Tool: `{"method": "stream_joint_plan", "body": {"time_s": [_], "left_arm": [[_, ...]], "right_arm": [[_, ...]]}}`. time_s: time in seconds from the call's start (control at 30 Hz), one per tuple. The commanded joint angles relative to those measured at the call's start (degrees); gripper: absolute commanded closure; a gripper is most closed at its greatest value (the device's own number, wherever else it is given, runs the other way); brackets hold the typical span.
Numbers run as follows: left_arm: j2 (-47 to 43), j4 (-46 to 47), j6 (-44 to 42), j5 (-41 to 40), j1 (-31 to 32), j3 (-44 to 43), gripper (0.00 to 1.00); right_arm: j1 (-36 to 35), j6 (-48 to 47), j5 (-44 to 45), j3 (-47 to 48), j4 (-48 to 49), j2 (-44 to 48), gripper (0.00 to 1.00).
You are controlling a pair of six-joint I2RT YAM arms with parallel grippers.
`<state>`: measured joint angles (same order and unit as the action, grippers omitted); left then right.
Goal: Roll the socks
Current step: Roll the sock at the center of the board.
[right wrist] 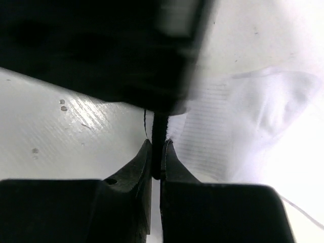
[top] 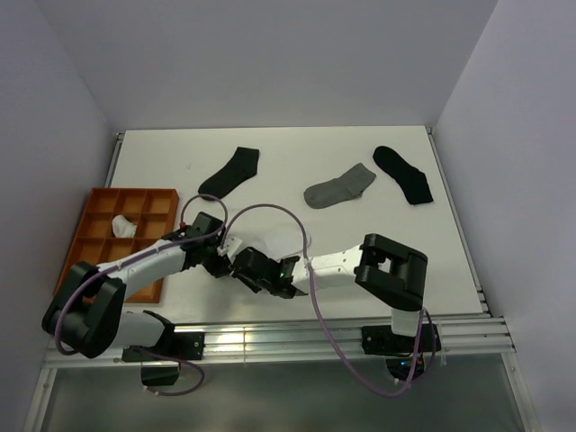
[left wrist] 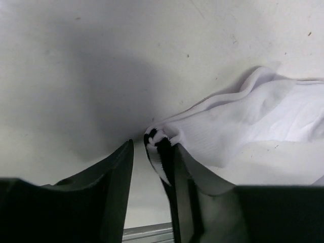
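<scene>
The striped sock (left wrist: 238, 121) lies on the counter (top: 288, 148) where the two arms meet, near the front edge, and the coming move turns on its cuff (left wrist: 158, 144). The right gripper (right wrist: 157, 154) is pressed together on the black edge of that cuff, pinching a thin fold of it, and the white body spreads off to one side of its fingers. The left gripper (left wrist: 149, 152) stands spread. The cuff sits in its gap against one finger, but nothing clamps it from that side. Seen from the left gripper, the sock's long axis runs away from the fingertips and slantwise across the counter, so the cuff is the near end. The toe is out of view. Both arms are about equally close, yet only the right one has a hold. A roll would probably have to start at the cuff and travel along that axis. The grey sock (top: 340, 187) lies flat well apart toward the far side, between one black sock (top: 229, 173) and a second black sock (top: 403, 174). A small white bundle (top: 121, 225) sits in a middle-column compartment of the orange tray (top: 135, 191).
</scene>
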<state>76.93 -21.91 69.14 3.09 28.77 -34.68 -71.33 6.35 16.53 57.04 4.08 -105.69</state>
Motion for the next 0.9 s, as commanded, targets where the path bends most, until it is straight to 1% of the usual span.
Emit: {"method": "stream_joint_plan", "body": {"time_s": [0.0, 0.03, 0.07, 0.13, 0.17, 0.2, 0.23, 0.27, 0.37, 0.4, 0.47, 0.5, 0.53, 0.57, 0.63, 0.7, 0.87], "left_arm": [[-5.55, 2.04, 3.36, -2.47, -0.47, 2.15, 0.56], [-6.78, 2.40, 3.71, -2.83, -0.47, 2.50, 0.49], [-8.01, 2.66, 4.15, -2.83, -0.47, 3.12, 0.47], [-11.61, 3.80, 5.30, -2.83, -0.47, 4.00, 0.42], [-13.01, 4.42, 6.08, -2.83, -0.47, 5.31, 0.41], [-15.38, 5.90, 6.44, -4.92, -0.47, 6.02, 0.39], [-16.53, 6.70, 6.70, -4.85, -0.47, 6.89, 0.38], [-18.55, 7.40, 7.14, -4.94, -0.47, 8.56, 0.38], [-21.45, 11.27, 7.14, -3.97, -0.39, 11.90, 0.36], [-21.90, 12.93, 7.14, -3.80, -0.21, 12.70, 0.36], [-22.78, 14.96, 6.97, -3.62, 0.14, 14.72, 0.37], [-22.87, 15.66, 6.97, -3.62, 0.66, 15.33, 0.37], [-22.96, 17.15, 6.97, -3.62, 1.10, 16.12, 0.37], [-22.79, 17.51, 6.97, -3.62, 1.46, 16.39, 0.38], [-22.00, 18.56, 6.88, -3.62, 2.95, 16.57, 0.39], [-20.42, 19.18, 6.88, -3.71, 4.00, 16.48, 0.41], [-16.29, 21.21, 7.06, -3.53, 6.29, 15.69, 0.44]], "right_arm": [[3.64, 5.42, -15.55, -0.78, -4.96, 1.53, 1.00], [4.52, 6.04, -16.26, -1.13, -4.87, 1.89, 1.00], [6.71, 7.09, -21.32, -1.66, -4.78, 2.15, 1.00], [9.18, 8.32, -26.26, -2.45, -4.25, 2.68, 1.00], [11.63, 9.63, -31.60, -2.89, -4.25, 2.68, 1.00], [12.78, 10.17, -34.87, -2.98, -2.42, 2.07, 1.00], [13.93, 10.87, -37.77, -3.07, -2.15, 1.63, 1.00], [15.94, 12.27, -42.50, -2.81, -1.97, 1.10, 1.00], [18.24, 15.79, -47.63, -3.51, 0.05, -0.48, 1.00], [19.81, 16.93, -50.61, -3.77, 1.71, -1.00, 1.00], [21.66, 21.23, -53.79, -5.35, 4.00, -1.53, 1.00], [23.67, 22.90, -57.28, -6.05, 7.40, -1.89, 1.00], [24.74, 26.92, -58.88, -7.80, 9.44, -2.15, 1.00], [25.71, 28.87, -60.20, -8.60, 13.37, -2.76, 1.00], [27.99, 34.05, -62.84, -10.36, 16.04, -3.38, 1.00], [28.88, 36.53, -63.73, -11.33, 19.19, -4.17, 1.00], [29.93, 41.02, -63.99, -13.35, 21.94, -5.23, 1.00]]}}
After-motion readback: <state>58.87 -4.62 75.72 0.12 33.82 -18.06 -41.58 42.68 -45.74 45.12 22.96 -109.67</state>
